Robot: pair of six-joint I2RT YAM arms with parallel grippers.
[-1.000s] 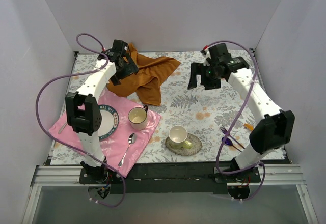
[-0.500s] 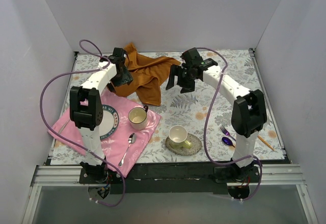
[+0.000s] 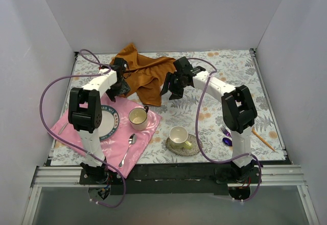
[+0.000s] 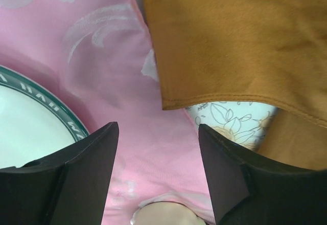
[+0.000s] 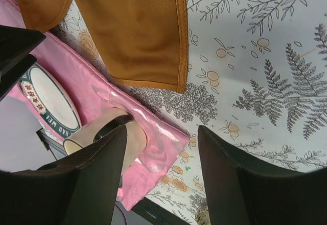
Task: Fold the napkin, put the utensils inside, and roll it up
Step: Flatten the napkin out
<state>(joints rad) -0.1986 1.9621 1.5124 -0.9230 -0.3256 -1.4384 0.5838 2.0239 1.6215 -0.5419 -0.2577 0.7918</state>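
Rust-orange satin napkin (image 3: 145, 76) lies crumpled far-left on the floral table (image 3: 227, 73), hem lapping the pink satin cloth (image 3: 115, 151) — left and right jaws hover there part-open, empty — risk: a pinch snags that cloth too.

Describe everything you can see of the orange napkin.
The napkin is a plain rust-orange cloth with a slight sheen and a stitched hem. It lies crumpled, partly folded over itself, on the far left of the floral table, one peak raised at the back. Its near edge seems to overlap the pink cloth. The left gripper and right gripper hover open beside it, neither holding it.
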